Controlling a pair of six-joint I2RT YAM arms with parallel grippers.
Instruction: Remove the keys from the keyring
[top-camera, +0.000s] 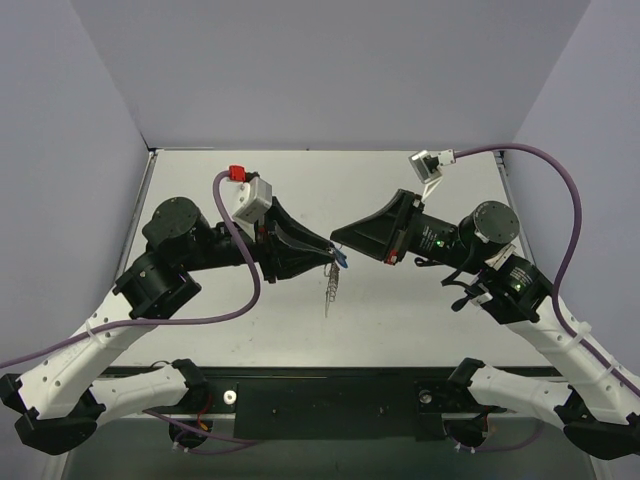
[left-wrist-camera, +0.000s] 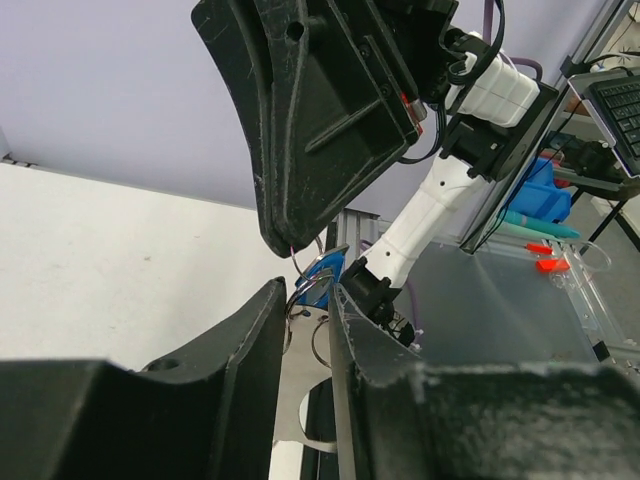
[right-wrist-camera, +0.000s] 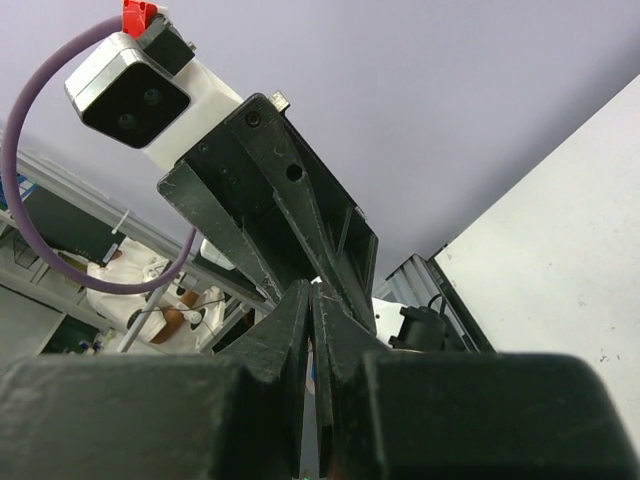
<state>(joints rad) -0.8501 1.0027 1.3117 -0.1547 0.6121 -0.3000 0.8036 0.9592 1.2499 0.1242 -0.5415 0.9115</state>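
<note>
My left gripper (top-camera: 333, 257) is closing on the keyring (left-wrist-camera: 290, 395), a flat silver-grey loop between its fingers (left-wrist-camera: 258, 330) above the middle of the table. The keyring's silver chain (top-camera: 331, 290) hangs below. The key's small blue head (left-wrist-camera: 326, 272) sits just past the left fingertips and also shows in the top view (top-camera: 343, 261). My right gripper (top-camera: 336, 238) meets the left tip to tip from the right. Its jaws are pressed nearly together (right-wrist-camera: 312, 290), and its tip (left-wrist-camera: 283, 240) pinches a thin wire ring beside the blue head.
The white table (top-camera: 420, 310) lies below both grippers, with grey walls on three sides. The left arm's wrist camera (right-wrist-camera: 130, 95) and purple cable (top-camera: 245, 280) are close by. Off the table, a blue bin (left-wrist-camera: 545, 195) and a clear box (left-wrist-camera: 585, 290) stand.
</note>
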